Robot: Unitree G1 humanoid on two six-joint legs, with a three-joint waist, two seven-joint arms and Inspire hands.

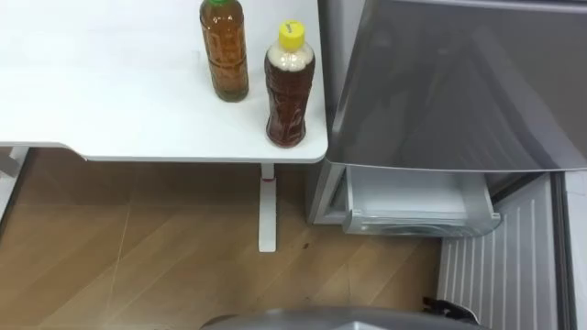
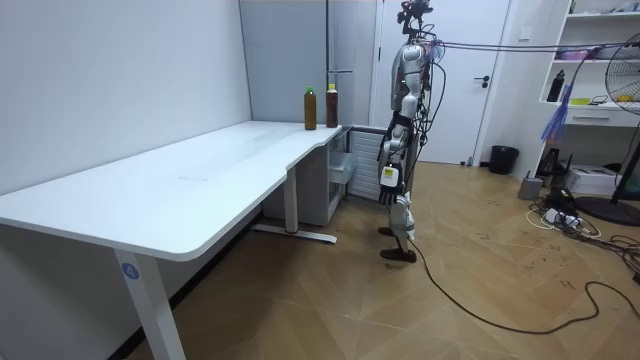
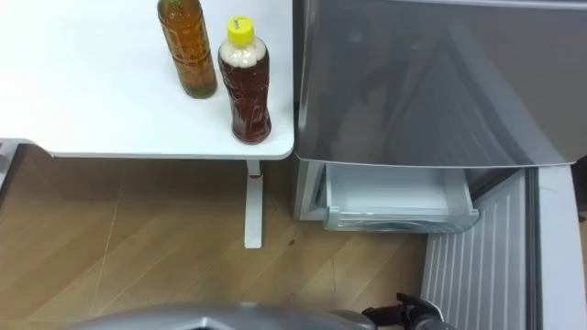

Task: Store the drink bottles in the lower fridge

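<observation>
On the table (image 1: 110,92) corner, green-capped bottle (image 1: 225,57) and yellow-capped bottle (image 1: 289,92) stand upright, caps up; left hand (image 2: 389,180) hangs, state unclear

two bottles upright at white table (image 1: 110,92) corner, close together: green-capped bottle (image 1: 225,50), amber tea, behind; yellow-capped bottle (image 1: 290,87), darker tea, near edge. lower fridge drawer (image 1: 417,206) pulled open beside table.

A white table (image 1: 101,101) stands on a wooden floor (image 1: 165,266).
</observation>
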